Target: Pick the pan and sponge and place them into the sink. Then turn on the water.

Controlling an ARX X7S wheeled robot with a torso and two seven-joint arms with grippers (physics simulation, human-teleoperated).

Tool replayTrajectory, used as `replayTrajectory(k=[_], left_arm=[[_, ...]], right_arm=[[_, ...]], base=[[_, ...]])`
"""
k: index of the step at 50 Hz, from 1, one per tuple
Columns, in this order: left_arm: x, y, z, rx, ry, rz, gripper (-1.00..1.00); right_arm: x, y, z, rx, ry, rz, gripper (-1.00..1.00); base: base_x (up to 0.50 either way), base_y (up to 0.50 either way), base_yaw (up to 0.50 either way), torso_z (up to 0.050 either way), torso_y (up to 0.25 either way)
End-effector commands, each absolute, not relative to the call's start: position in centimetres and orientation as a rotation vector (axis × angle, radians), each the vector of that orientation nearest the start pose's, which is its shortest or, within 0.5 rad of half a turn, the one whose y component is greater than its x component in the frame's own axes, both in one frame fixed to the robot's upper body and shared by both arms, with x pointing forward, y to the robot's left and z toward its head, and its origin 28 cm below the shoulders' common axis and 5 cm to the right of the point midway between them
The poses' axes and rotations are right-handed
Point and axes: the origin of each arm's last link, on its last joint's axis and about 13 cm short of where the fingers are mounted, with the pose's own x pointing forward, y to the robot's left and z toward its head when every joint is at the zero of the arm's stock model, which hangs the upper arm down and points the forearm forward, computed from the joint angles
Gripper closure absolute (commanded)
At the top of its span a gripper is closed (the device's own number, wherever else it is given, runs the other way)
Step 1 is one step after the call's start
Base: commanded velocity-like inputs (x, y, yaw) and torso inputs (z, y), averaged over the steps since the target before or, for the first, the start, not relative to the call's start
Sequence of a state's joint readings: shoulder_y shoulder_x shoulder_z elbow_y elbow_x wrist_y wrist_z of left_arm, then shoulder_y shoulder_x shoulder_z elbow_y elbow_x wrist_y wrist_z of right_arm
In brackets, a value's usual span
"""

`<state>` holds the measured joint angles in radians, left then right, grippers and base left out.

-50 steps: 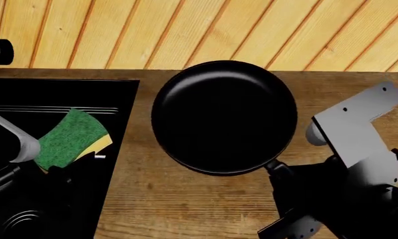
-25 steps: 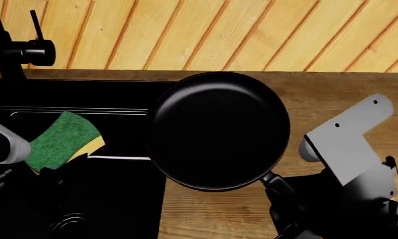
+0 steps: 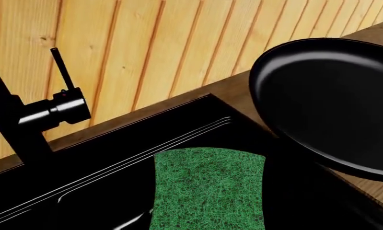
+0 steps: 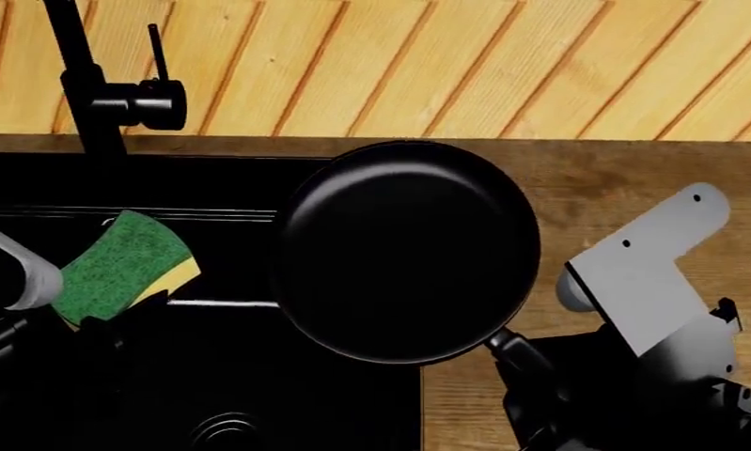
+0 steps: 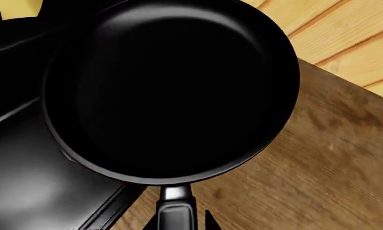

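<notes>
Pan (image 4: 407,249) carried by its handle in the right gripper (image 4: 525,371), half over the sink (image 4: 225,178), half over the worktop (image 4: 651,178).
Keep it level and clear the rim before lowering; the left gripper (image 4: 105,324) holds the sponge (image 4: 122,265) above the basin.

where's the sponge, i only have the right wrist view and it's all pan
Observer: In the head view the sponge hangs tilted over the sink, green side up, left of the pan.
Operator: is the water on
Observer: No. The tap stands at the sink's back edge, and no white stream shows in the head or left wrist views.
Operator: can you see a drain
Observer: Yes, a ringed drain shows at the head view's bottom edge, left of the pan's handle.
</notes>
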<state>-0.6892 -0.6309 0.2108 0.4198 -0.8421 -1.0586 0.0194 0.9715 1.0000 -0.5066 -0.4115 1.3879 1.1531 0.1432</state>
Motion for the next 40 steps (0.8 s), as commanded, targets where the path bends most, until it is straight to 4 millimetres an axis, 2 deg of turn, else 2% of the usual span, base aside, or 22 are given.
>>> replayTrajectory(k=[1, 12, 16, 27, 33, 37, 40], left_arm=[[26.6, 26.4, 20.0, 0.163, 0.194, -0.486, 1.0], [26.6, 26.3, 19.9, 0.163, 0.195, -0.486, 1.0], [26.3, 27.1, 20.0, 0.159, 0.195, -0.487, 1.0], [26.3, 27.5, 20.1, 0.161, 0.194, -0.485, 1.0], [26.6, 26.6, 19.9, 0.163, 0.196, -0.487, 1.0], [26.5, 27.0, 20.0, 0.162, 0.195, -0.486, 1.0], [26.8, 25.9, 19.8, 0.163, 0.196, -0.486, 1.0]], right_arm=[[23.6, -19.2, 24.7, -0.301, 0.403, 0.548, 1.0], [23.5, -19.2, 24.6, -0.301, 0.403, 0.554, 1.0], [23.7, -19.0, 24.5, -0.303, 0.405, 0.566, 1.0], [23.8, -18.9, 24.4, -0.312, 0.409, 0.58, 1.0], [23.8, -19.0, 24.4, -0.313, 0.412, 0.576, 1.0], [23.9, -18.9, 24.5, -0.313, 0.409, 0.576, 1.0], [24.0, -18.9, 24.3, -0.309, 0.412, 0.576, 1.0]], base=[[0.05, 0.28, 0.0, 0.0, 0.0], [0.04, 0.28, 0.0, 0.001, 0.002], [0.07, 0.28, 0.0, 0.0, 0.0], [0.1, 0.31, 0.0, 0.001, 0.002], [0.1, 0.45, 0.0, 0.0, 0.002], [0.1, 0.49, 0.0, 0.0, 0.003], [0.1, 0.48, 0.0, 0.0, 0.0]])
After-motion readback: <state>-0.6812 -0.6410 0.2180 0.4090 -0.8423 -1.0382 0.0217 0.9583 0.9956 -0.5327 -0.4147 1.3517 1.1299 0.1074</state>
